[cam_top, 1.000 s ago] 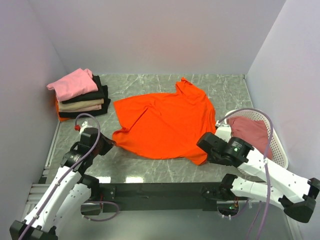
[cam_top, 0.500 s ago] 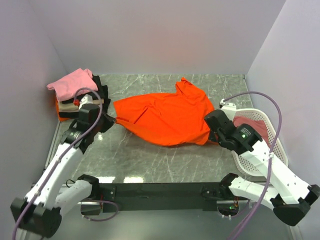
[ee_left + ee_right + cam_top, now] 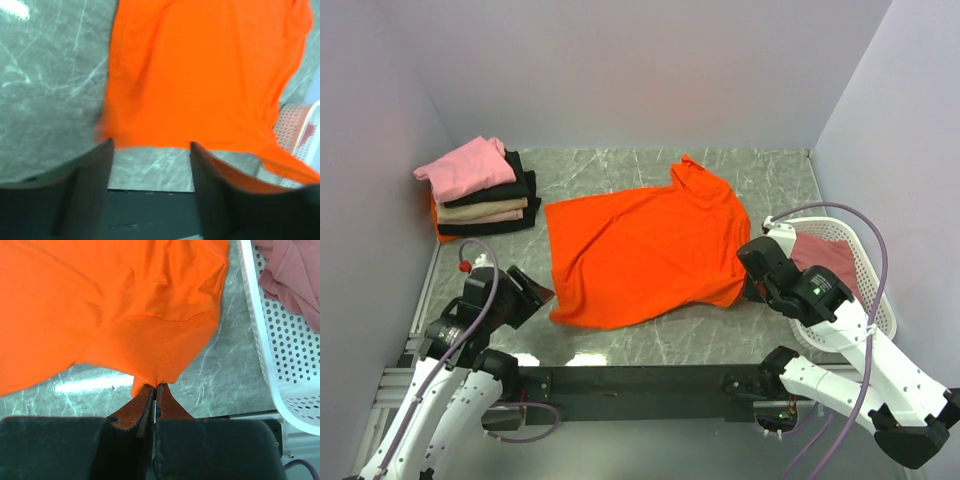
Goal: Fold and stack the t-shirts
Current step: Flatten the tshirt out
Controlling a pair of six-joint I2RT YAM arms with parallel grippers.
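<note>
A large bright orange t-shirt (image 3: 640,250) lies spread across the middle of the marble table, its hem toward the left. My left gripper (image 3: 542,297) is open just off the shirt's near left corner. In the left wrist view the left gripper (image 3: 151,147) has only bare table between its fingers (image 3: 92,175), and the orange t-shirt (image 3: 200,75) lies just beyond their tips. My right gripper (image 3: 752,288) is shut on the shirt's near right corner. The right wrist view shows the right gripper (image 3: 155,386) pinching a tuck of the orange t-shirt (image 3: 125,300).
A stack of folded t-shirts (image 3: 480,190), pink on top over black and beige, sits at the back left. A white lattice basket (image 3: 865,290) at the right holds a dusty rose-red t-shirt (image 3: 825,262). The black rail (image 3: 640,380) runs along the near edge.
The left arm moved slightly toward the near edge and the right arm away from it, drawing the orange t-shirt out flatter. The left gripper opened and let go of its corner. The right gripper kept its hold.
</note>
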